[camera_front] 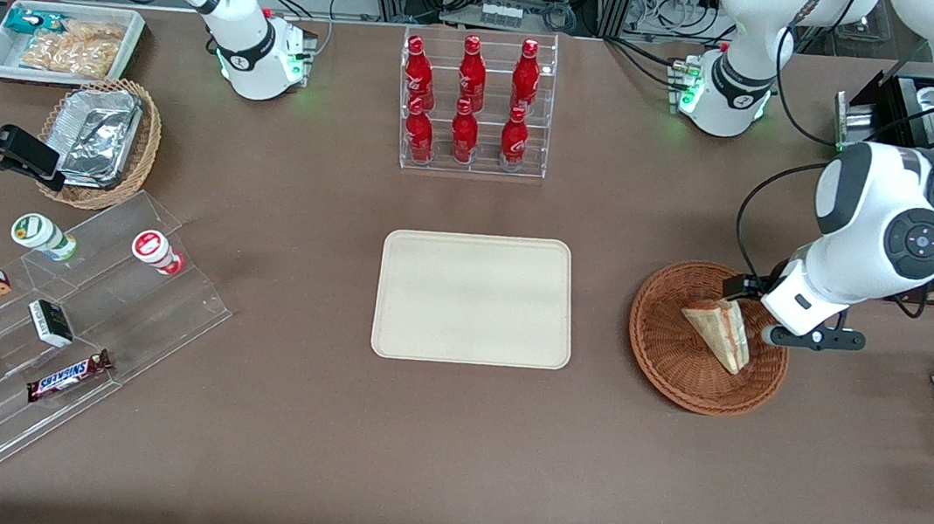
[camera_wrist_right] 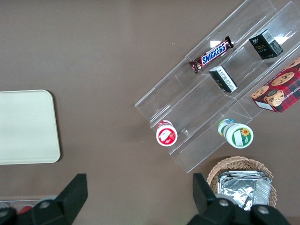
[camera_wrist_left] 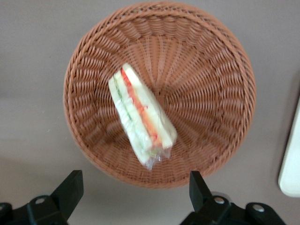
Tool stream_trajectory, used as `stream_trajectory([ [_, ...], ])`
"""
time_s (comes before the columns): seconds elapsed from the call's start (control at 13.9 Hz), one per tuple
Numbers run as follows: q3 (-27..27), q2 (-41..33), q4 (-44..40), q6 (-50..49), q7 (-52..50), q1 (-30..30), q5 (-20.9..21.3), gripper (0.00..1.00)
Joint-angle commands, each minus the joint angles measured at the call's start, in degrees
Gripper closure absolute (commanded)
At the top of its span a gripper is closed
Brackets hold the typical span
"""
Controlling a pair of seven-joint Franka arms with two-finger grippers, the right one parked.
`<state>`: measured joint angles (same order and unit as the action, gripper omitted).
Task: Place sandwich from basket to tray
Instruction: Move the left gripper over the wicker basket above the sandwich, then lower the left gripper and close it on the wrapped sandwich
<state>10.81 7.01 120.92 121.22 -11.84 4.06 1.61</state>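
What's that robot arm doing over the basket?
It's going after the sandwich, which lies in the round brown basket. The gripper hangs above the basket with its fingers open and isn't touching the sandwich. The sandwich is meant to go on the cream tray beside the basket, and nothing is on that tray yet.

Even, bright overhead light; soft short shadows under the basket (camera_front: 709,338) and tray (camera_front: 476,298). Mild glare on the acrylic bottle rack (camera_front: 476,105). Front view sharp. Left wrist view slightly soft, the hand (camera_wrist_left: 136,197) blurred and dark against the counter (camera_wrist_left: 33,56).
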Motion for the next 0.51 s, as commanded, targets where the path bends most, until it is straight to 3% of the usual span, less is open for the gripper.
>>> stream_trajectory([
  [0.0,0.17,-2.0,7.21,9.61,-8.51,0.25,0.06,0.0],
  [0.43,0.17,0.11,9.5,17.35,-34.44,0.07,0.06,0.0],
])
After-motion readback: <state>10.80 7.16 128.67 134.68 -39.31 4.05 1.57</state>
